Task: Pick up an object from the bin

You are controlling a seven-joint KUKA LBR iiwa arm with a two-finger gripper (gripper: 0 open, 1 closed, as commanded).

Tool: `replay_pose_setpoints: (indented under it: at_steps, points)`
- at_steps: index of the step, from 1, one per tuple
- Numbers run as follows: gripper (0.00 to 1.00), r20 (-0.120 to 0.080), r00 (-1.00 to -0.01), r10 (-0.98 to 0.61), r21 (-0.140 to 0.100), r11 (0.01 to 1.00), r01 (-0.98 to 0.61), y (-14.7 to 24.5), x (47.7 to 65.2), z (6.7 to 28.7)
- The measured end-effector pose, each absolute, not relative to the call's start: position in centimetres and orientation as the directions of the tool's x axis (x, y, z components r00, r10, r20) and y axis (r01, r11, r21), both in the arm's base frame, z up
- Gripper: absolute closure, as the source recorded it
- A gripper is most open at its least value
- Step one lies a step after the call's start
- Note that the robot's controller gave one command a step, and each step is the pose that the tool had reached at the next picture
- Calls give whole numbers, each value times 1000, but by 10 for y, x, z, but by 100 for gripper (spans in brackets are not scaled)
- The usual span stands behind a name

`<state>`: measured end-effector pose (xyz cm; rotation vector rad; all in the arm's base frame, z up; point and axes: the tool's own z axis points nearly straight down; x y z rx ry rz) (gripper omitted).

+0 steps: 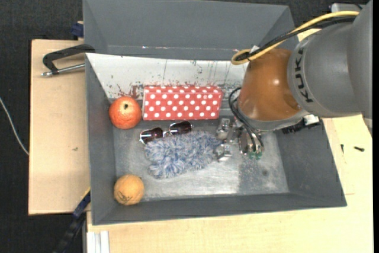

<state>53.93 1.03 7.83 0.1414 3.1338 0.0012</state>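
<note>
Figure: Bin-picking, approach stage. The grey metal bin [269,178] holds five loose things, all lying on its floor. A red box with white dots [182,102] lies along the far wall, with a red apple [125,112] just beside its left end. A pair of sunglasses [166,130] lies in front of the box. It touches the upper edge of a blue-and-white fluffy cloth [177,156] spread across the middle of the floor. An orange fruit [129,189] sits alone in the near left corner, well apart from the rest.

The arm enters from the right, and its orange wrist cover [266,92] hangs over the far right part of the bin. The gripper [238,142] is low over the floor, right of centre. It is just beside the right end of the cloth and near the right end of the box. Whether it stands open or closed cannot be told from this view.

Judged from the layout, the step in hand is the descent and positioning for a grasp, and the lift is not yet made. The cloth is the likeliest candidate, being nearest. The next move calls for closing on a fold of that soft, loose material and then rising straight up. It must not snag the sunglasses that touch the cloth or nudge the box.
</note>
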Motion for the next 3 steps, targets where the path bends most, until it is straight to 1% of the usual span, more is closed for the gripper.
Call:
replay_pose_setpoints:
  at_steps: [1,2,3]
  points:
    - [100,2,-996,90,1,996,90,11,538,93]
    - [100,-4,-996,90,2,996,90,11,539,109]
    - [100,-3,-996,89,2,996,89,11,539,120]
